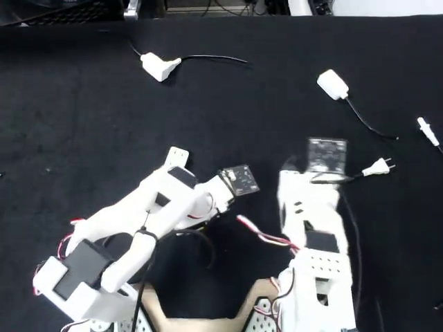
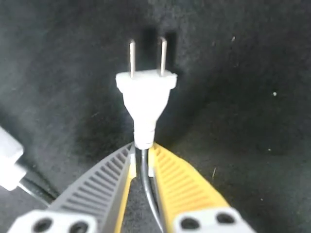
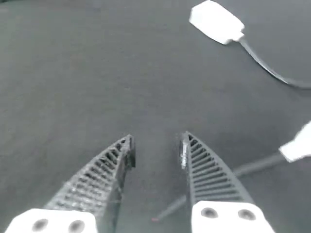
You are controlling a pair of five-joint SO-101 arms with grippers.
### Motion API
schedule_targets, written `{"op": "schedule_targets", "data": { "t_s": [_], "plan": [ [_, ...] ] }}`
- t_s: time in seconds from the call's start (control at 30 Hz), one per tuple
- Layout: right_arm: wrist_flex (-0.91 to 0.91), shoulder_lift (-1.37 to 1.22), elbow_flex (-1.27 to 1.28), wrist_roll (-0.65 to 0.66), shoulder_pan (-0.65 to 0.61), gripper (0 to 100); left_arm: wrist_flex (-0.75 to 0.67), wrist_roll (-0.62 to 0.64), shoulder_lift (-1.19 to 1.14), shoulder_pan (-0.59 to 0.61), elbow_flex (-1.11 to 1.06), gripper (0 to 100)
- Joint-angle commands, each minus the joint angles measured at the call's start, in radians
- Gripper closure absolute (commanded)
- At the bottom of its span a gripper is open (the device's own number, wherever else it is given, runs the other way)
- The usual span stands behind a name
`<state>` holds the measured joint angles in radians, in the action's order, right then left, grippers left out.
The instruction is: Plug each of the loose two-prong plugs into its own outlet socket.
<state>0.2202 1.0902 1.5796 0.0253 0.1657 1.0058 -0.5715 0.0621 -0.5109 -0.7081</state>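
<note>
Left claw (image 2: 142, 148) clenched on 2-prong plug (image 2: 146, 97) neck; right claw (image 3: 156, 140) spread, outlet socket (image 3: 216, 22) ahead.

**Three Cameras, One Table**

Our high camera looks down over the table (image 1: 69, 124), with both arm bases at the frame's bottom edge. Our left wrist camera faces down and our right one forward, low over the cloth. The left sits close behind the left gripper (image 2: 142, 147) and a plug (image 2: 146, 97). The right, behind the right gripper (image 3: 155, 145), sees farther, sharing the white socket (image 3: 216, 22) with the high view.
</note>
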Motion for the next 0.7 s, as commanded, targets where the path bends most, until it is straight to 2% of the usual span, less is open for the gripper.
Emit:
{"op": "schedule_targets", "data": {
  "t_s": [0.0, 0.13, 0.27, 0.67],
  "plan": [
    [-0.012, 0.025, -0.068, -0.041, 0.032, 84.2, 0.172, -0.009, 0.014, -0.053, 0.142, 97],
    [-0.015, 0.025, -0.068, -0.041, 0.032, 84.2, 0.361, -0.008, 0.014, -0.107, 0.280, 97],
    [-0.015, 0.025, -0.065, -0.041, 0.031, 84.2, 0.468, -0.008, 0.014, -0.107, 0.406, 97],
    [-0.012, 0.025, -0.099, -0.051, 0.040, 84.2, 0.496, -0.008, 0.032, 0.001, 0.803, 97]
  ]
}}
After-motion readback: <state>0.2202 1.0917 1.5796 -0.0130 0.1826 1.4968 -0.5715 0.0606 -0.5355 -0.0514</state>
